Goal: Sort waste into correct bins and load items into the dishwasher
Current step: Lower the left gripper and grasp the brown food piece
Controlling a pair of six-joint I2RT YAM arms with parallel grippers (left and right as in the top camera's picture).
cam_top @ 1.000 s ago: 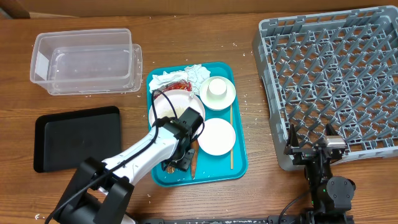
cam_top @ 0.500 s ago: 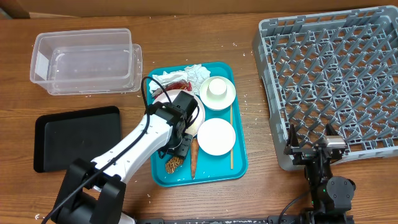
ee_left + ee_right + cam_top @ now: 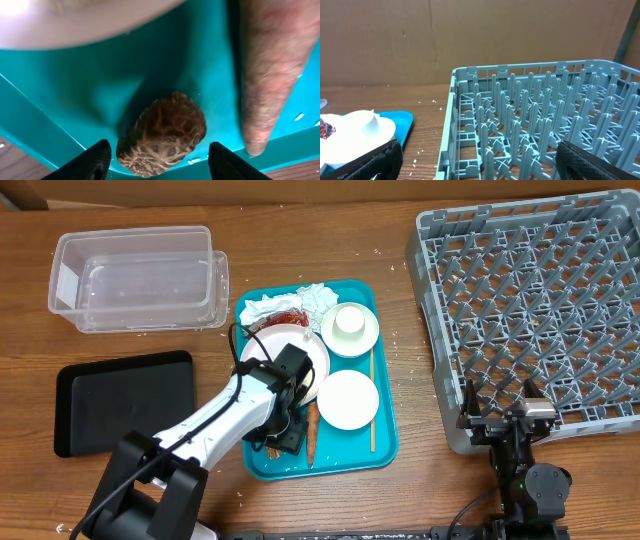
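Observation:
My left gripper (image 3: 284, 432) is open, low over the near left corner of the teal tray (image 3: 385, 452). In the left wrist view the brown lumpy food piece (image 3: 162, 134) lies on the tray between my two fingers (image 3: 95, 160), untouched. The orange carrot (image 3: 311, 435) lies just right of it and also shows in the left wrist view (image 3: 270, 75). White napkins (image 3: 275, 305) and the red wrapper (image 3: 290, 317) lie at the tray's far end. The black bin tray (image 3: 125, 400) is to the left. My right gripper (image 3: 498, 405) is open and empty at the grey dish rack's (image 3: 540, 300) near edge.
On the teal tray are a pale pink plate (image 3: 290, 345), a white bowl (image 3: 348, 398), a white saucer (image 3: 365, 342) with a white cup (image 3: 349, 321), and a wooden stick (image 3: 372, 400). A clear plastic container (image 3: 140, 275) stands at the far left.
My left gripper drew back toward the pink plate, baring the brown piece, then came down over it again. The right arm has not moved.

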